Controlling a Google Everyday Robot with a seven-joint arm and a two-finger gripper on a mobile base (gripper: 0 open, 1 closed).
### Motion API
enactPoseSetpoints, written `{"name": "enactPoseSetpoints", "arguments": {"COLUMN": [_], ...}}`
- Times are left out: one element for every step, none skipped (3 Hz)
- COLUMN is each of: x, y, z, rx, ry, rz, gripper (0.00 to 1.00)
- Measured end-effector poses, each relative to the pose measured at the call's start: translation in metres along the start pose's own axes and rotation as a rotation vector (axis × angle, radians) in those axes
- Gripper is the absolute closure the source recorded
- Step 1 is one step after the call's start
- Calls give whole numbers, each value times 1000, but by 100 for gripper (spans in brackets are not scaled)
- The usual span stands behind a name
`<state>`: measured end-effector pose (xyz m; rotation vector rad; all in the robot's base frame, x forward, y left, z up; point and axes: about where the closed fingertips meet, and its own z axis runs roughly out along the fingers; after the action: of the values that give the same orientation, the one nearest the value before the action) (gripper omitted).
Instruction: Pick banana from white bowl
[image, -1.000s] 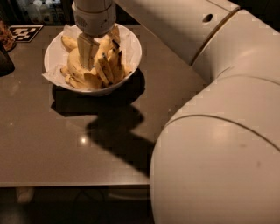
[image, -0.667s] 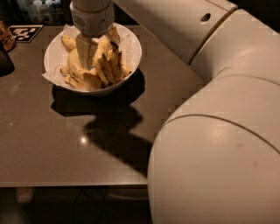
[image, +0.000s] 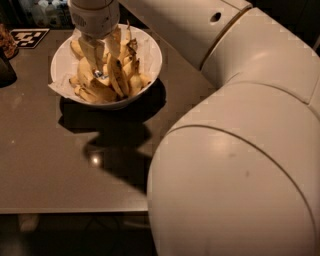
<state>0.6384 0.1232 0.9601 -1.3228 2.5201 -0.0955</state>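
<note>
At the far left lay a checkered tag (image: 29, 36) and a dark object (image: 6, 70) at the table's (image: 45, 165) edge. Next came the bowl (image: 150, 60), its paper lining (image: 56, 86) sticking out at the rim and heaped with banana (image: 119, 75) pieces, some standing upright. The gripper (image: 99, 65) was sunk among them from above. Whether it was wide, narrow or already holding a piece could not be told. The banana looked light, soft and easily bruised, likely slippery where peeled. A gentle hold across the middle of one upright piece seemed best. The arm (image: 240, 150) filled the right.
</note>
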Motion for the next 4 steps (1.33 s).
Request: {"name": "enactPoseSetpoints", "arguments": {"x": [-5,-5,4,15], "y": [4,4,-3,-8], "z": [3,3,-7,-17], "rx": [-9,-9,31,62], "ry": [2,2,8,11], "rz": [0,0,48,96], "gripper": [59,59,57,57]}}
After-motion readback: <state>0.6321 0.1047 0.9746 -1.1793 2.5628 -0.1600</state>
